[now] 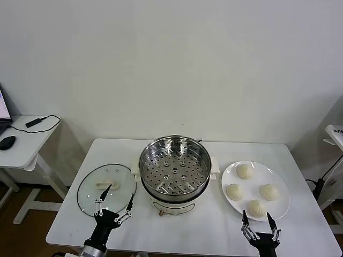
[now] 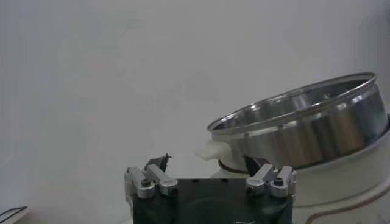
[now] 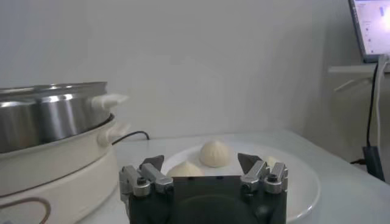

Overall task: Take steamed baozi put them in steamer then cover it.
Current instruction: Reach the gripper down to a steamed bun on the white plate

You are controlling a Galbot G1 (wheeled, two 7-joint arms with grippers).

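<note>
The white table (image 1: 177, 225) carries everything, and on it the steamer (image 1: 174, 166) stands between the two claws, ahead of both, uncovered, with its perforated tray bare, so by my reading the task sits at its very first step: no bun has been moved. Ahead of the right gripper (image 1: 259, 219), and just beyond its fingertips, lies the white plate (image 1: 282, 206) holding all four steamed baozi (image 1: 257, 208); the nearest bun is almost straight in front of that claw, the others farther off behind it. Ahead of the left gripper (image 1: 114, 202) and partly under its fingertips in the head view lies the cover (image 1: 88, 193), flat on the table with its cream handle up, beside the steamer. The next move looks to be the right claw's: rise and pull back to the right, away from the plate, and close empty. The cover should wait until the plate is cleared. Both arms hover at the near table edge, pointing away from the robot's body; the right wrist view shows its claw well higher than the plate. Both claws are spread wide and hold nothing.
</note>
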